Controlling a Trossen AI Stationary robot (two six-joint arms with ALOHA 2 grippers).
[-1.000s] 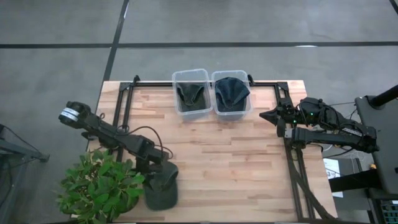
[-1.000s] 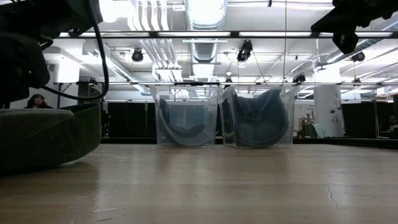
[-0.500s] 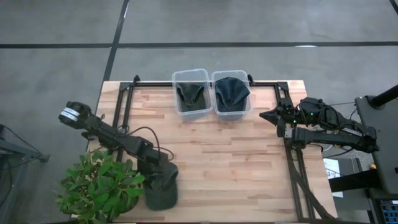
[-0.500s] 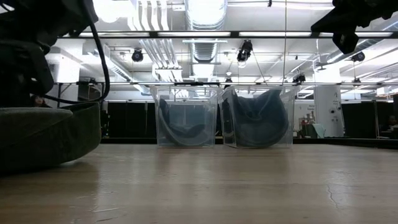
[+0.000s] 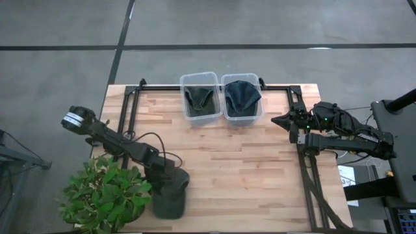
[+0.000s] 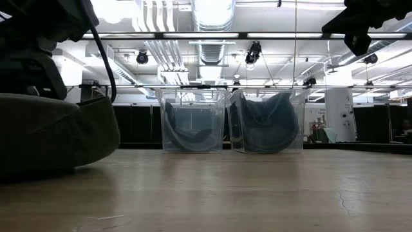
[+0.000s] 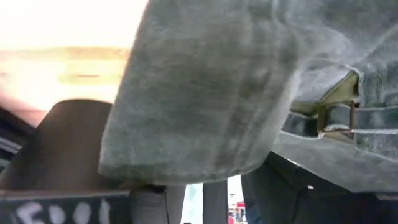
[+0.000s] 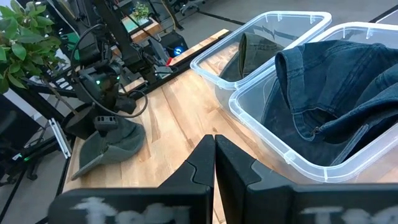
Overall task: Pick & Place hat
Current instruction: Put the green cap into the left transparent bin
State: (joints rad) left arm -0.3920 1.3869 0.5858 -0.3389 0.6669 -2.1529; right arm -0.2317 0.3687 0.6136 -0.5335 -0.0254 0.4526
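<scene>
Now note: olive cap [image 5: 170, 197] lies at near-left table [image 5: 260, 175] edge, beside plant [image 5: 107, 195]. Left gripper [image 5: 168, 184] sits on it; jaws partly open; whether closing you cannot tell. Fabric soft, light, floppy; pinch stiffer brim. Right gripper [image 5: 278, 121] waits, pressed together.

Your wooden table [image 5: 234, 169], seen from overhead.
You have two clear bins [image 5: 199, 97] side by side at its far edge, a dark green hat [image 5: 170, 198] near the front-left corner beside a potted plant [image 5: 104, 195].
</scene>
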